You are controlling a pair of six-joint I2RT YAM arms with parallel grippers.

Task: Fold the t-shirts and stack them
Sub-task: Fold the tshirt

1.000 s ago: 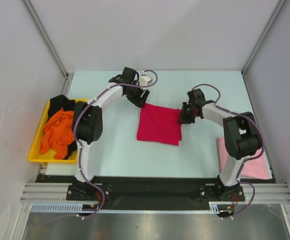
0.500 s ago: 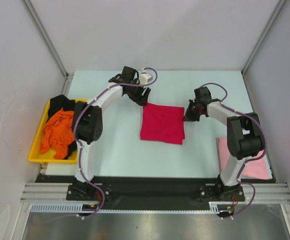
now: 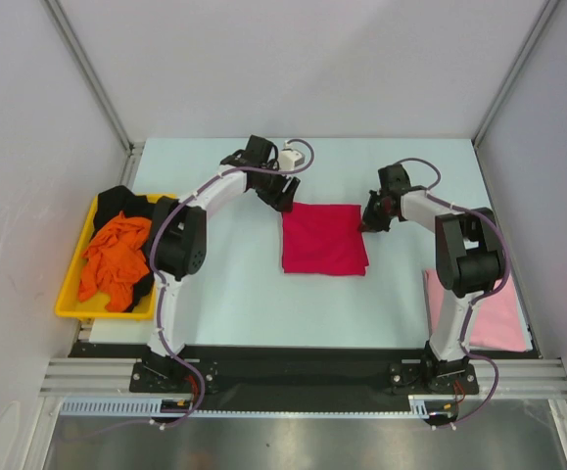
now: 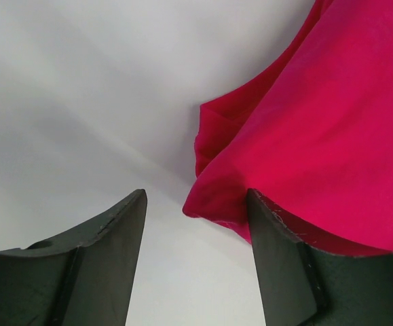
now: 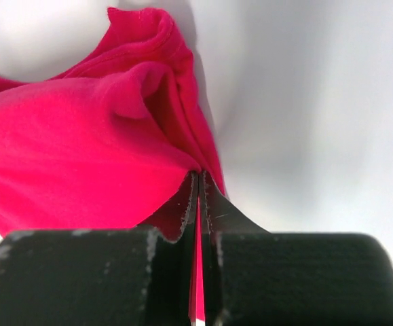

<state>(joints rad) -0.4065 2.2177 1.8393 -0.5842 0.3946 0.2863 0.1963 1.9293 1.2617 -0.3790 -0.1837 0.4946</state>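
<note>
The crimson red t-shirt (image 3: 324,239) lies folded in a rough square mid-table. My left gripper (image 3: 285,199) is open at its far left corner; in the left wrist view that corner (image 4: 305,136) lies beside the right finger, not held (image 4: 196,204). My right gripper (image 3: 368,221) is shut on the shirt's far right corner, with red cloth pinched between the jaws (image 5: 199,180). The orange t-shirt (image 3: 115,257) and black t-shirt (image 3: 118,201) lie crumpled in the yellow tray (image 3: 67,294). The pale pink t-shirt (image 3: 494,318) lies folded at the near right.
The yellow tray sits at the table's left edge. White walls and metal frame posts (image 3: 87,69) enclose the table on three sides. The right arm's base (image 3: 440,367) stands beside the pink shirt.
The red shirt has slid to the right and squared up. My right gripper pulled its corner rightward and back; my left gripper followed to the right, open at the other corner.
</note>
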